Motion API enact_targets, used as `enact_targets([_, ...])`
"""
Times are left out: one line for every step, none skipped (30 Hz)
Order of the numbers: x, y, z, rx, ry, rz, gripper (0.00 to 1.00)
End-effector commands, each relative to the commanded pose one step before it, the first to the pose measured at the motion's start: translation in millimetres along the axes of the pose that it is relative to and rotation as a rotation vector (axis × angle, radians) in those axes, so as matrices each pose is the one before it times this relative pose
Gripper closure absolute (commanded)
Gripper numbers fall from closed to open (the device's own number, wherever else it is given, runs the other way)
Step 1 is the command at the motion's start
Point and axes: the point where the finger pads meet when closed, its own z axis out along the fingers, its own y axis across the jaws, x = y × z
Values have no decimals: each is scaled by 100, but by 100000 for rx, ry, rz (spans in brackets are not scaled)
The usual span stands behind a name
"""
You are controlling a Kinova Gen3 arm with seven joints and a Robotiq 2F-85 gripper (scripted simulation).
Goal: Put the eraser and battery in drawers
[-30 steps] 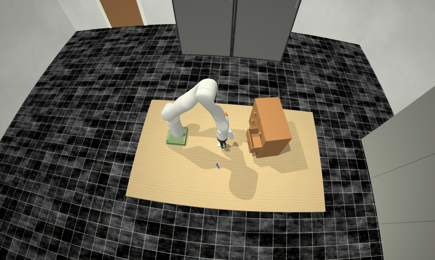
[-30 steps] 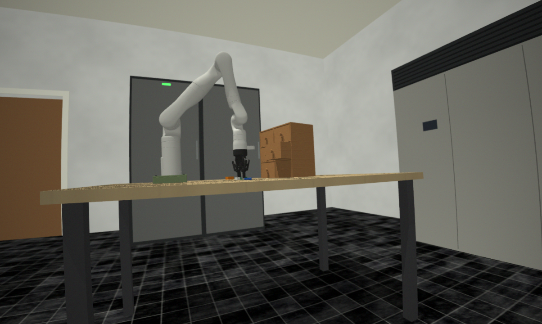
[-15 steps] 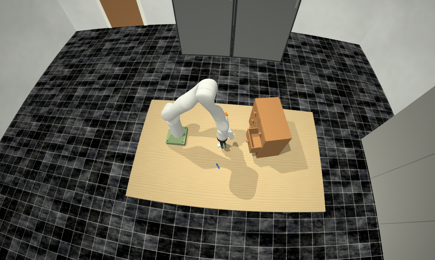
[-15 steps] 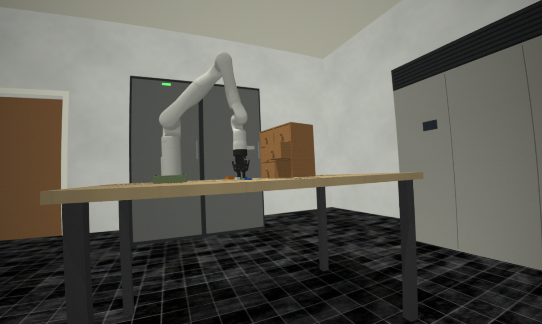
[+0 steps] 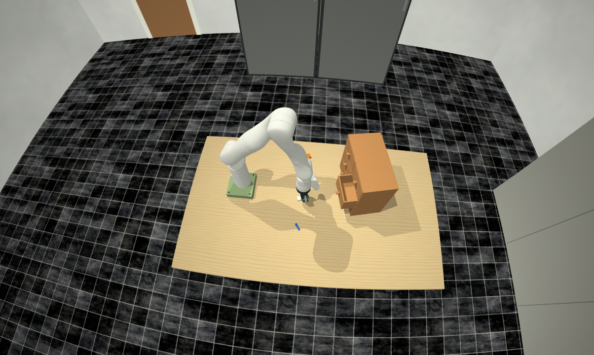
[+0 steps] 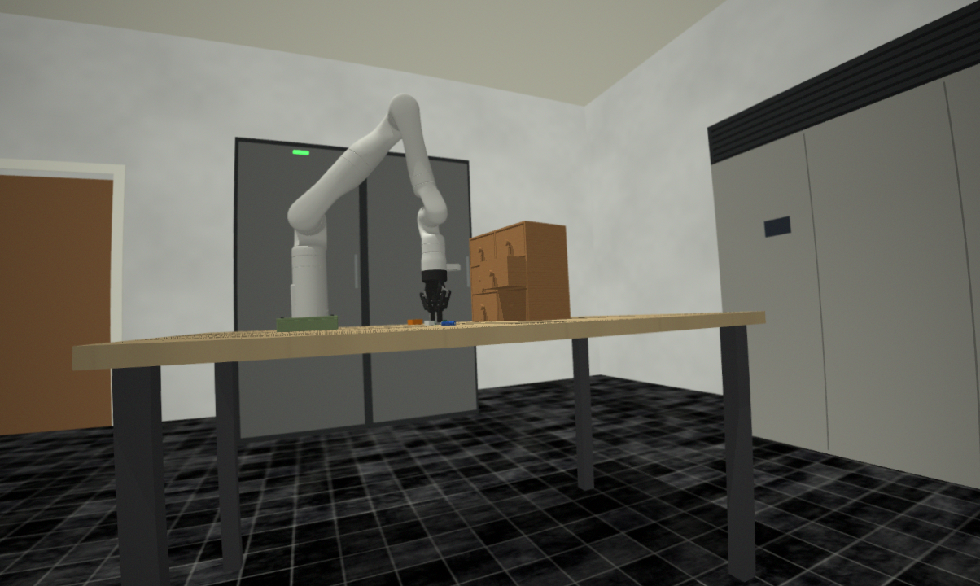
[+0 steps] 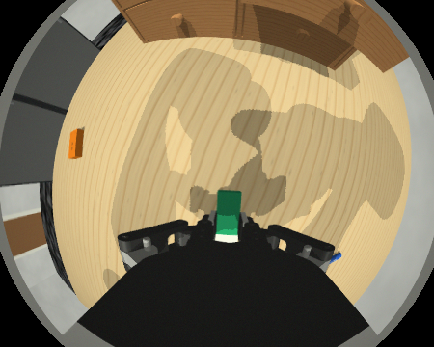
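Observation:
The eraser, a white block with a green sleeve, lies flat at table height. My gripper points down and is shut on the eraser, one finger against each long side. The chest stands upright. Its middle-row right drawer is pulled partly out and looks empty inside. The top-row right drawer looks pushed in. An orange block with small dark marks may be the nine-volt battery; I cannot tell for certain.
A small blue stick lies toward the table's near side. The open drawer's front and knob stick out toward my arm above the table. The arm's green base is at the table's left.

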Motion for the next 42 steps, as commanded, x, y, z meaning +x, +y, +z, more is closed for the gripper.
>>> enact_targets([42,23,-23,-54,110,4,81])
enact_targets([0,0,0,0,0,0,81])
enact_targets([0,0,0,0,0,0,81])
enact_targets([0,0,0,0,0,0,81])
enact_targets([0,0,0,0,0,0,81])
enact_targets([0,0,0,0,0,0,81])
enact_targets([0,0,0,0,0,0,81])
enact_targets([0,0,-3,0,0,0,81])
enact_targets([0,0,-19,0,0,0,81])
enact_targets([0,0,-48,0,0,0,81])
enact_targets([0,0,-87,0,0,0,81])
enact_targets([0,0,-134,0,0,0,81])
enact_targets([-1,0,-186,1,0,1,81])
enact_targets([1,0,-239,-1,0,-1,81])
enact_targets([-1,-1,-295,1,0,1,81])
enact_targets([1,0,-346,-1,0,-1,81])
enact_targets([0,0,-396,0,0,0,81])
enact_targets([0,0,-441,0,0,0,81])
enact_targets([0,0,-480,0,0,0,81])
enact_targets([0,0,-512,0,0,0,81])
enact_targets([0,0,-536,0,0,0,81])
enact_targets([0,0,0,0,0,0,81])
enact_targets([0,0,0,0,0,0,81])
enact_targets([0,0,-554,0,0,0,81])
enact_targets([0,0,-563,0,0,0,81])
enact_targets([0,0,-564,0,0,0,81])
enact_targets([0,0,-557,0,0,0,81])
enact_targets([0,0,-542,0,0,0,81])
enact_targets([0,0,-520,0,0,0,81])
enact_targets([0,0,-491,0,0,0,81])
enact_targets([0,0,-456,0,0,0,81])
enact_targets([1,0,-415,0,0,0,81])
enact_targets([0,0,-370,0,0,0,81])
enact_targets([-1,0,-322,0,0,0,81])
enact_targets([0,0,-271,0,0,0,81])
enact_targets([0,0,-220,0,0,0,81])
enact_targets([1,0,-169,0,0,0,81])
enact_targets([0,0,-122,0,0,0,81])
enact_targets([0,0,0,0,0,0,81])
enact_targets([0,0,0,0,0,0,81])
enact_targets([0,0,-79,0,0,0,81])
enact_targets([0,0,-43,0,0,0,81])
